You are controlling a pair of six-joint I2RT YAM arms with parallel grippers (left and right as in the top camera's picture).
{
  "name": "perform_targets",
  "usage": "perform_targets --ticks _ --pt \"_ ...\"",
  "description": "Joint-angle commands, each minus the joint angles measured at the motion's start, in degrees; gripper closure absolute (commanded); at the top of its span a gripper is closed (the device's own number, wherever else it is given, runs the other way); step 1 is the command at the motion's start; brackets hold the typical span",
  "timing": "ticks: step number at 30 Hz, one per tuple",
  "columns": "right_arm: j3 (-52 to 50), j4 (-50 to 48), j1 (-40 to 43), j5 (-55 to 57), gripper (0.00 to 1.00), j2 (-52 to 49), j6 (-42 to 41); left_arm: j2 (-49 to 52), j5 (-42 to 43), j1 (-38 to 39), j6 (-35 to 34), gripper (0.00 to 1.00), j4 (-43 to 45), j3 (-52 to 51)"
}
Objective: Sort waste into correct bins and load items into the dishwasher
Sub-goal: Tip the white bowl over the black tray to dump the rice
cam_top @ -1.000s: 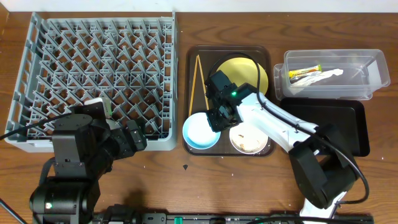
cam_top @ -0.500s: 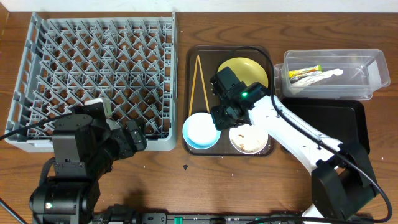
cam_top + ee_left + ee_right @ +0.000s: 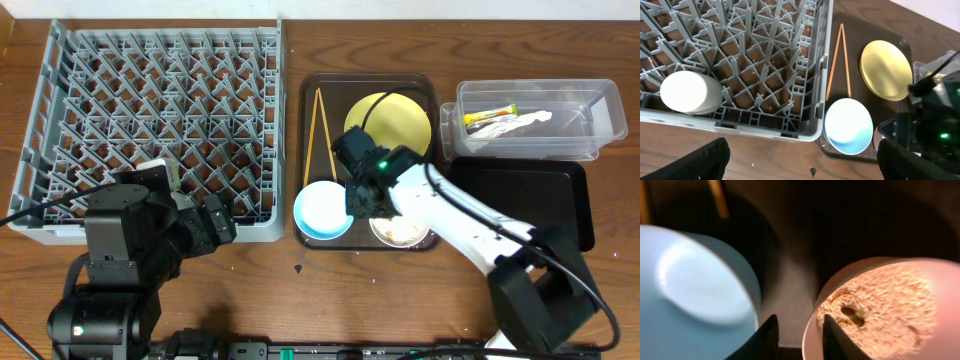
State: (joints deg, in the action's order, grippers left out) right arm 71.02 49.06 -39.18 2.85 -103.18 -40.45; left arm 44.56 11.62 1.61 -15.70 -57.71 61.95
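- Right tool (image 3: pixel 797 336) is parted, empty, straddling the white bowl (image 3: pixel 811 325) rim, likely to lift its food scraps (image 3: pixel 890 300).
- Left tool (image 3: pixel 805 160) gapes wide, empty.

Tabletop robot lab setup, wooden table (image 3: pixel 380 300), grey dish rack (image 3: pixel 160 33), loose black cable (image 3: pixel 40 205)

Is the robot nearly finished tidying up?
Not yet. Done: the snack wrapper and white wrapper lie in the clear tub. In hand: the right gripper is open at the rim of the white bowl, food scraps inside. To do: the yellow plate, blue bowl and chopsticks sit on the brown tray, not in the dish rack.
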Motion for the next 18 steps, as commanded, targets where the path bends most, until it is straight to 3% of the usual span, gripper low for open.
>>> perform_targets --ticks 1,4,6,7,10,18 --pt "-2.9 -0.8 -0.5 1.7 0.78 -2.0 -4.4 -0.1 -0.5 -0.2 -0.5 0.05 -0.5 1.5" --pt "-4.1 -0.9 -0.5 2.9 0.78 -2.0 -6.2 -0.1 -0.5 -0.2 -0.5 0.05 -0.6 1.5" --pt "-4.1 -0.9 -0.5 4.0 0.84 -2.0 -6.3 -0.1 -0.5 -0.2 -0.5 0.05 -0.6 1.5" --pt "-4.1 -1.2 -0.5 4.6 0.92 -2.0 -6.3 -0.1 -0.5 -0.2 -0.5 0.05 -0.6 1.5" --pt "-4.1 -2.0 -0.5 4.7 0.99 -2.0 -6.3 -0.1 -0.5 -0.2 -0.5 0.05 -0.7 1.5" --pt "-3.9 -1.9 0.9 3.4 0.99 -0.4 -5.4 -0.1 -0.5 -0.2 -0.5 0.05 -1.9 1.5"
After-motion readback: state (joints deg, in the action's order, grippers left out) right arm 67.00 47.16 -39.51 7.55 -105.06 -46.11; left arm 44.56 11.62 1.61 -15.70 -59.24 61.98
